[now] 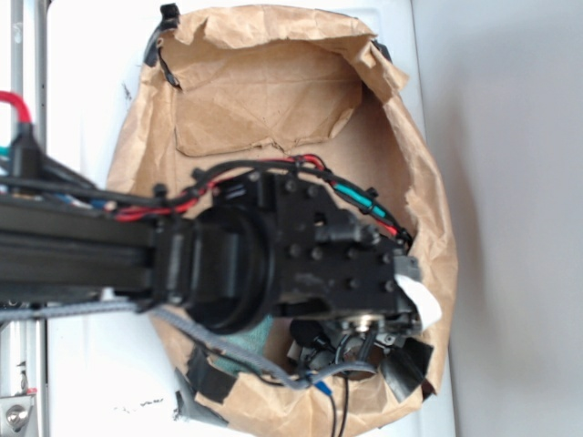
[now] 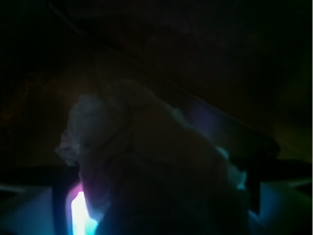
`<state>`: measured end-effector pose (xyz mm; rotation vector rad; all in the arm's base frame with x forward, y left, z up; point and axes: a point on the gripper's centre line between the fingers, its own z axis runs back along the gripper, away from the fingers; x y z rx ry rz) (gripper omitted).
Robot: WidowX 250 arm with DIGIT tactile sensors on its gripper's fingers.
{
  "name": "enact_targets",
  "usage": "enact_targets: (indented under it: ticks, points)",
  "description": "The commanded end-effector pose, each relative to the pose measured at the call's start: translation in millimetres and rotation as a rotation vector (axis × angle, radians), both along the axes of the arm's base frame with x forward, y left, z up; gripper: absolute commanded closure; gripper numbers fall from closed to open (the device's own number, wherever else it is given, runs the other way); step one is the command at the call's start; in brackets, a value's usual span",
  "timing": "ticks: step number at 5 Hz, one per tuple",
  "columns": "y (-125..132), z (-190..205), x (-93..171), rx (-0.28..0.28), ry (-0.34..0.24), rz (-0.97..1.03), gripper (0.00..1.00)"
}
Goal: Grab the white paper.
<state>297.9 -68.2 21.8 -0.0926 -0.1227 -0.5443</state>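
The white paper (image 2: 146,161), a wrinkly pale wad, fills the middle of the dark wrist view and lies between my fingers. A bright strip of light shows between it and the left finger (image 2: 29,208). The right finger (image 2: 283,200) stands just beyond its other side. My gripper (image 2: 156,215) is open around the wad. In the exterior view a small white piece of the paper (image 1: 423,302) shows beside the gripper (image 1: 387,344), which reaches down into the brown paper bag (image 1: 273,55).
The bag's crumpled walls (image 1: 428,209) rise all around the gripper. A teal cloth (image 1: 241,341) lies in the bag under the arm. Cables (image 1: 328,387) hang near the bag's front edge. Black tape (image 1: 208,378) patches the bag at the lower left.
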Motion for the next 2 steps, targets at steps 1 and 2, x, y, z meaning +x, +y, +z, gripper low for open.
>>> enact_targets:
  ticks: [1, 2]
  points:
    - [30, 85, -20, 0.002, -0.065, 0.186, 1.0]
    - [66, 112, -36, 0.088, -0.043, 0.369, 1.0]
